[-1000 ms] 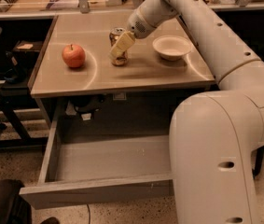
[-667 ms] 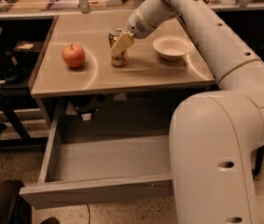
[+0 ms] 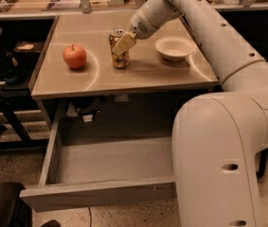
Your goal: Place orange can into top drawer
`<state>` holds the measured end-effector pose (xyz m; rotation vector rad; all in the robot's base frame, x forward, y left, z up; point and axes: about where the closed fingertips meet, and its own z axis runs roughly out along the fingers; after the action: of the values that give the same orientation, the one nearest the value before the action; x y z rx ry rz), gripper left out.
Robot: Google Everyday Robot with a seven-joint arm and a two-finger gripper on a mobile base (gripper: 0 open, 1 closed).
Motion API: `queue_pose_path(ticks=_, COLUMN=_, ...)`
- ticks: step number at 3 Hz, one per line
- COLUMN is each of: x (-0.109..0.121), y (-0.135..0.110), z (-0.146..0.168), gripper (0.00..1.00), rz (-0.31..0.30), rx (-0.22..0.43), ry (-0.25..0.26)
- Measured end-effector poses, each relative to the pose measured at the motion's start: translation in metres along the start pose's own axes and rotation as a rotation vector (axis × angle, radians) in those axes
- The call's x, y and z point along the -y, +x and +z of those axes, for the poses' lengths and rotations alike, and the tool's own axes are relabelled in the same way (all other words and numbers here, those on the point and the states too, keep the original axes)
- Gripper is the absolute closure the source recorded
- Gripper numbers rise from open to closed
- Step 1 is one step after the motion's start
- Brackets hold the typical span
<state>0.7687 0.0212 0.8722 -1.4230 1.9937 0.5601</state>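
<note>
The orange can (image 3: 116,56) stands upright on the beige tabletop (image 3: 138,77), near its middle. My gripper (image 3: 122,45) reaches it from the right and is shut on its upper half. One cream finger (image 3: 124,43) lies across the can's front; the other is hidden behind it. The top drawer (image 3: 114,161) is pulled open below the table's front edge, and its grey floor is bare. Its long front panel (image 3: 95,194) faces me. My arm's base hides the drawer's right end.
A red apple (image 3: 75,56) sits on the table left of the can. A cream bowl (image 3: 174,48) sits to the right. My large arm body (image 3: 228,150) fills the right side. A dark chair (image 3: 1,205) is at the lower left. Clutter lies on the back counter.
Almost nothing has changed. The gripper stays at the can in the same spot on the table.
</note>
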Motion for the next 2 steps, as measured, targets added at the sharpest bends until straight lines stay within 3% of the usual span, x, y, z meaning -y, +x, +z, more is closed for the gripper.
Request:
queue_pose_path(ticks=1, x=-0.010, y=-0.006, z=-0.009, gripper=1.00, rz=-0.044, rx=-0.028, ry=0.002)
queue_pose_path(ticks=2, x=-0.031, y=-0.004, z=-0.038, gripper=1.00, rz=-0.077, rx=-0.067, ry=0.029)
